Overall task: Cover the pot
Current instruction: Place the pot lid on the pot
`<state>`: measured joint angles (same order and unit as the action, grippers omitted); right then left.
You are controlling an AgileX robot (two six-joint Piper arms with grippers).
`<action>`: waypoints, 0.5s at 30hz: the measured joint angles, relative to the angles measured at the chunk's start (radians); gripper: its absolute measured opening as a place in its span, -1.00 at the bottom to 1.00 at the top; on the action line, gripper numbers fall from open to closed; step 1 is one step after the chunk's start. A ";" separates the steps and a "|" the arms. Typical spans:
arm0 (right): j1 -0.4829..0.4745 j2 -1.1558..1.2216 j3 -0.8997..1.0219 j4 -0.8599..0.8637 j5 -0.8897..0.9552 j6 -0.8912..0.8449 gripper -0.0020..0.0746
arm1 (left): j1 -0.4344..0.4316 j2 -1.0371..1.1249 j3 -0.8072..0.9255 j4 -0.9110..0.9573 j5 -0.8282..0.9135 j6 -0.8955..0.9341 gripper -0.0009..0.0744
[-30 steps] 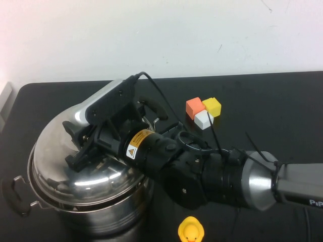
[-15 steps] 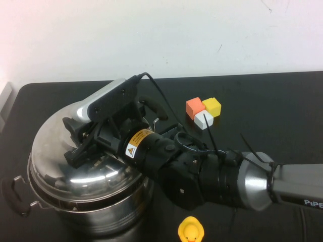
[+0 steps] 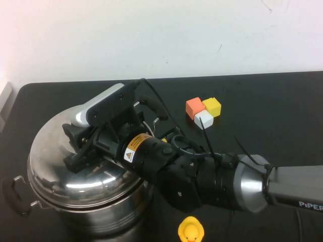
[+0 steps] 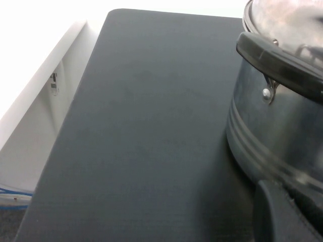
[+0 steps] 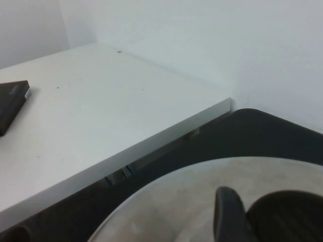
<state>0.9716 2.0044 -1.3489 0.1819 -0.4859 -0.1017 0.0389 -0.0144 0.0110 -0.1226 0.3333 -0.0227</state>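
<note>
The big steel pot (image 3: 103, 218) stands at the front left of the black table, with one black side handle (image 3: 11, 194) sticking out on its left. The domed steel lid (image 3: 48, 169) lies over the pot's mouth, about level. My right gripper (image 3: 83, 149) reaches over from the right and has its fingers around the lid's black knob (image 5: 287, 217). The right wrist view shows the lid (image 5: 166, 201) and one finger (image 5: 229, 214) against the knob. My left gripper (image 4: 280, 214) is out of the high view. It sits beside the pot's wall (image 4: 272, 141), near a pot handle (image 4: 282, 60).
Orange (image 3: 194, 107), yellow (image 3: 212, 106) and white (image 3: 204, 120) cubes sit together at the back, right of the pot. A yellow rubber duck (image 3: 191, 230) stands at the front edge below my right arm. The table's left edge (image 4: 75, 126) drops off beside the pot.
My right gripper has carried the lid a little down. The lid now sits lower and more level over the pot.
</note>
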 joint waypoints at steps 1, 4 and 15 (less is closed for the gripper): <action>0.003 0.000 0.000 0.000 0.000 0.002 -0.05 | 0.000 0.000 0.000 0.000 0.000 0.000 -0.98; 0.006 0.000 0.000 0.000 0.000 0.007 -0.05 | 0.000 0.000 0.000 0.000 0.000 0.000 -0.98; 0.006 0.000 0.000 0.000 0.008 0.007 -0.05 | 0.000 0.000 0.000 0.000 0.000 0.000 -0.98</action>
<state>0.9779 2.0044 -1.3489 0.1823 -0.4779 -0.0948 0.0389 -0.0144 0.0110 -0.1226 0.3333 -0.0227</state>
